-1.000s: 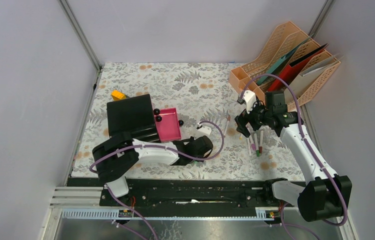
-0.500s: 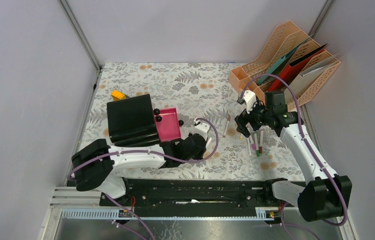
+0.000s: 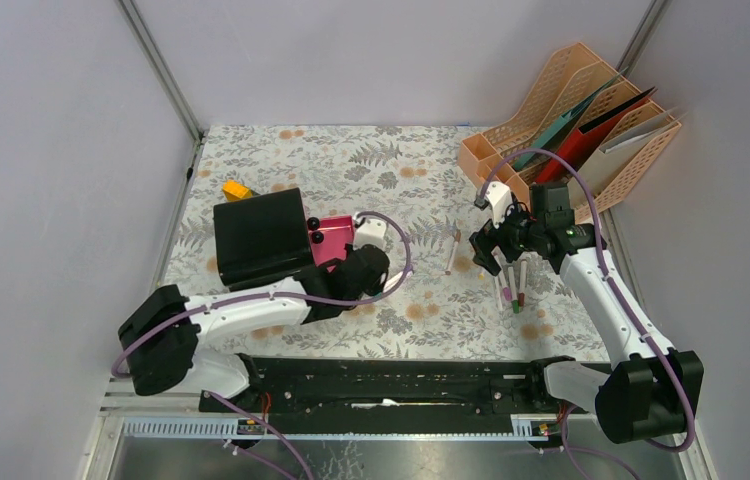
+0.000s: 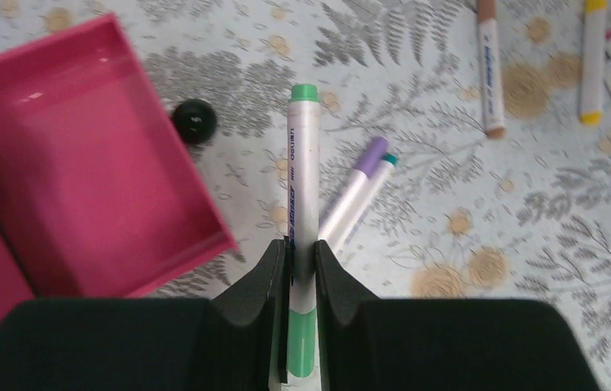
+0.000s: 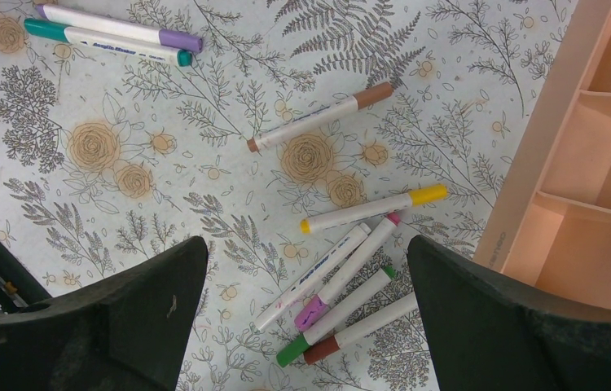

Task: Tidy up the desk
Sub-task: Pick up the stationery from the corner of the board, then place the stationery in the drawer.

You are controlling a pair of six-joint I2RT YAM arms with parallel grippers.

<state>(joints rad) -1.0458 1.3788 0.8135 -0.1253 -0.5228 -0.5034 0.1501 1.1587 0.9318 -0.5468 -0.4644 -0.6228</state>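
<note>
Leftmost, a small yellow object (image 3: 236,188) lies on the fern-printed counter (image 3: 391,165), which spreads beneath both my arms. The yellow object is near the back corner of a black box (image 3: 261,238). Against the box's right side sits a pink tray (image 4: 82,163), with a black ball (image 4: 195,120) just outside its wall. My left gripper (image 4: 302,252) is clenched on a green-capped marker (image 4: 303,187), held over the cloth just beside the tray's corner. A purple-capped and a teal-capped marker (image 4: 355,187) lie side by side next to it. Further right, a brown-capped marker (image 5: 318,116) lies alone. My right gripper (image 5: 306,248) hangs spread wide, grasping nothing, above a cluster of markers (image 5: 343,281). Far right, a peach file rack (image 3: 576,120) holds folders at the counter's back corner.
</note>
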